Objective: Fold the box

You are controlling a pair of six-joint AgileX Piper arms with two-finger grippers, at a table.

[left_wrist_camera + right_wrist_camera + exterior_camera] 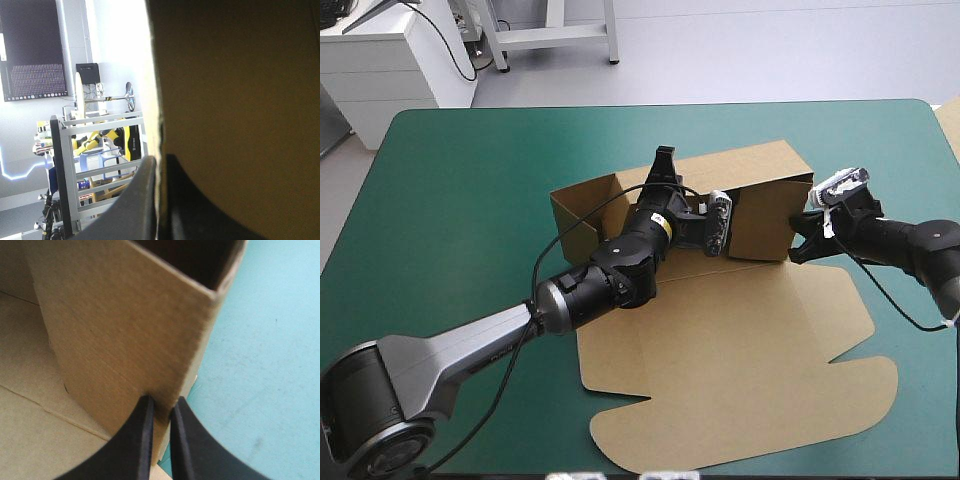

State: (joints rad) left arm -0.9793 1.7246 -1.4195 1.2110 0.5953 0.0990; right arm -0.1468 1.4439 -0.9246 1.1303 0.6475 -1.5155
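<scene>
The brown box [740, 340] sits mid-frame on the teal-green worktop [450, 200]. Its walls are raised into an open tray at upper centre, and its lid lies flat toward the lower right. The left gripper [664, 168] reaches across inside the tray, jaws clenched on the far wall. The right gripper [802, 240] has its jaws clamped on the tray's right-hand corner wall.

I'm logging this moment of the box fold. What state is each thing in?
box: far part has walls raised, near panels lie flat on the table.
left gripper: shut on the edge of a raised wall.
right gripper: shut on a raised wall near its corner.
</scene>
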